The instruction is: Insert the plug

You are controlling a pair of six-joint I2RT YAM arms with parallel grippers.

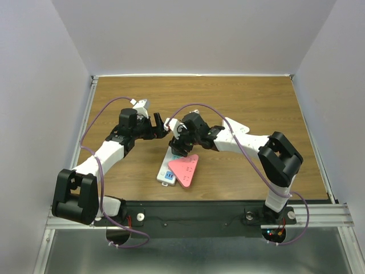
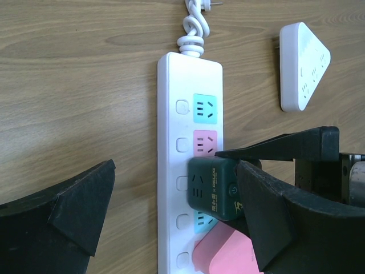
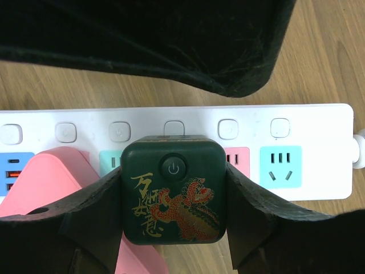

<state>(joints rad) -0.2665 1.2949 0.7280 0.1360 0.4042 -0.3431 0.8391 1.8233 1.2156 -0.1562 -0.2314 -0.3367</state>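
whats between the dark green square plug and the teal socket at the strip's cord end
One empty pink socket sits between the dark green square plug and the teal socket, clearest in the left wrist view.

place: robot lab | signs: white booth walls [image 1: 199, 34], metal mounting rail [image 1: 325, 214]

one white strip [image 2: 171, 85] with six buttons [image 3: 228, 129] showing. one cord [image 2: 193, 31]. one green plug [image 3: 174, 197]. two triangular adapters: a pink adapter [image 3: 51, 177] and a white adapter [image 2: 302, 65]. two arms: left arm [image 1: 108, 151], right arm [image 1: 251, 142]. one table [image 1: 256, 97].
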